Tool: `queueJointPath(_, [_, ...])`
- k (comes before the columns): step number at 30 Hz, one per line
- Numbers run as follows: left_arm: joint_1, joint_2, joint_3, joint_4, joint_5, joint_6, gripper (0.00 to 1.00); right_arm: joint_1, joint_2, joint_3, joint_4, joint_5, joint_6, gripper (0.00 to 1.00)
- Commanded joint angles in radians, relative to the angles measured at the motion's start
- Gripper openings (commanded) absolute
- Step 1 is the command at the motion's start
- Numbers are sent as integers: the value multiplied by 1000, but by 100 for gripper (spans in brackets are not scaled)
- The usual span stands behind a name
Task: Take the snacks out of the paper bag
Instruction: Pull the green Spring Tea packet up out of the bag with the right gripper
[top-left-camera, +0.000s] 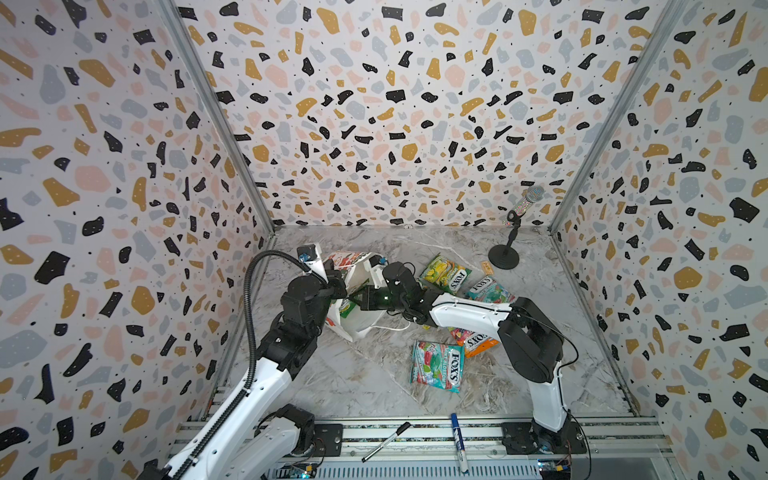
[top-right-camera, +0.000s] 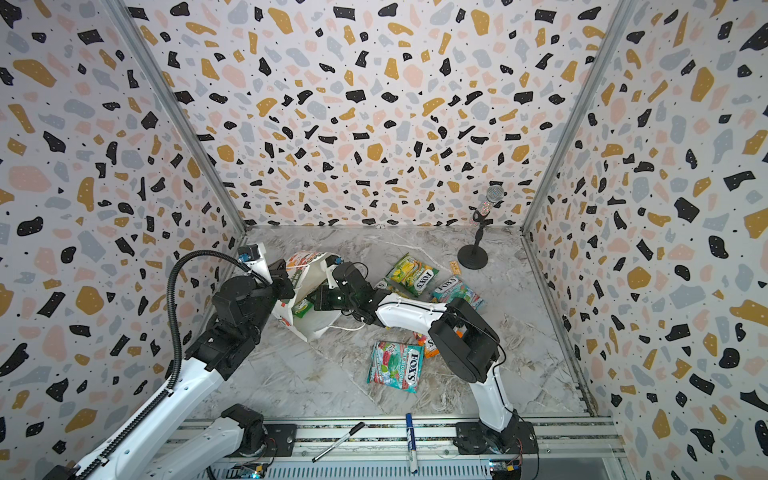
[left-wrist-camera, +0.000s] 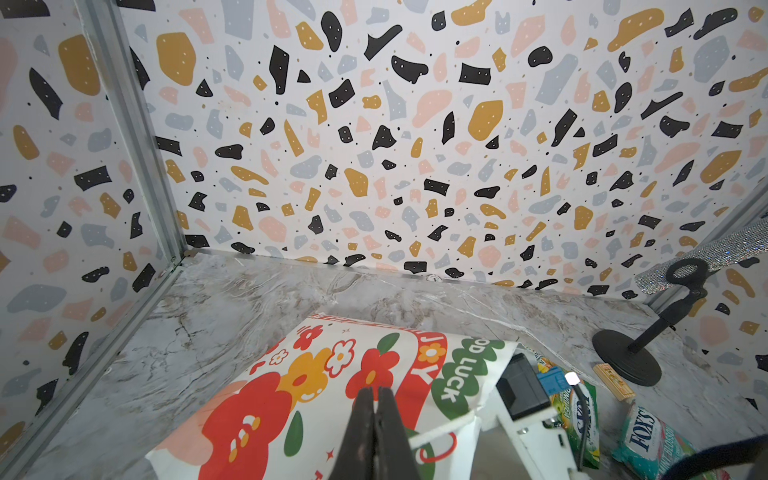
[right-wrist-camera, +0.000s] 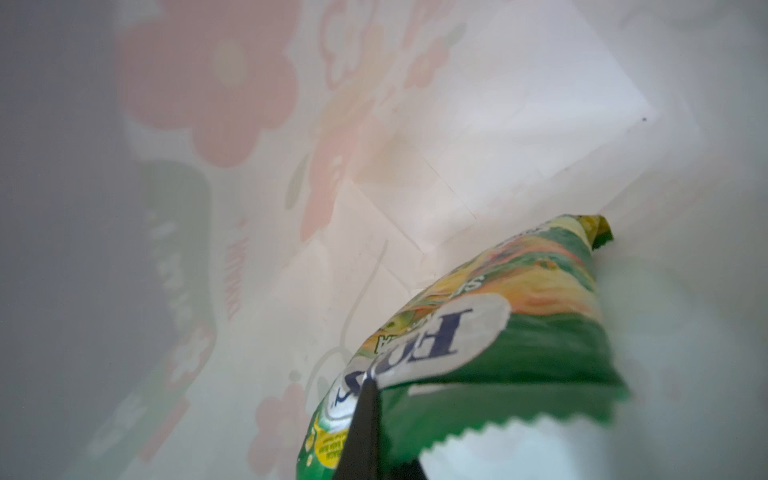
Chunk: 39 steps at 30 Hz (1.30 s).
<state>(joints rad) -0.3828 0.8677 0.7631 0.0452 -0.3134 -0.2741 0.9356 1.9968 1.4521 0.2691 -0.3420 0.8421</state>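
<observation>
The white flowered paper bag (top-left-camera: 353, 266) (left-wrist-camera: 291, 395) lies on its side at the left of the table, mouth facing right. My left gripper (top-left-camera: 338, 278) (left-wrist-camera: 376, 390) is shut on its upper cord handle. My right gripper (top-left-camera: 353, 299) (right-wrist-camera: 368, 388) reaches into the mouth and is shut on the corner of a green-yellow snack packet (top-left-camera: 347, 308) (right-wrist-camera: 519, 324) inside the bag. Several snacks lie on the table to the right: green-yellow (top-left-camera: 444, 274), teal (top-left-camera: 488, 289), orange (top-left-camera: 473, 340) partly under my right arm, and teal (top-left-camera: 436, 365).
A glittery microphone on a black stand (top-left-camera: 505, 257) occupies the back right corner, with a small wooden block (top-left-camera: 487, 268) beside it. A blue marker (top-left-camera: 459, 440) and a black pen (top-left-camera: 384, 440) lie on the front rail. Patterned walls close three sides.
</observation>
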Motion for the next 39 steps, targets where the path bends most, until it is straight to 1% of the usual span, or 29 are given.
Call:
queueJointPath(1, [6, -9, -1, 23, -35, -4, 0, 5, -100, 10, -17, -17, -64, 0])
queueJointPath(13, [9, -8, 4, 5, -86, -7, 0, 14, -267, 31, -120, -3, -184, 0])
queueJointPath(21, [12, -10, 8, -3, -93, 3, 0, 13, -373, 69, -170, 21, -273, 0])
queueJointPath(26, [14, -17, 7, -5, -105, 9, 0, 14, -429, 110, -233, 82, -326, 0])
queueJointPath(32, [14, -20, 7, -8, -115, 12, 0, 10, -487, 140, -291, 181, -391, 0])
queueJointPath(39, [14, -25, 9, -14, -126, 11, 0, -26, -563, 116, -360, 308, -418, 0])
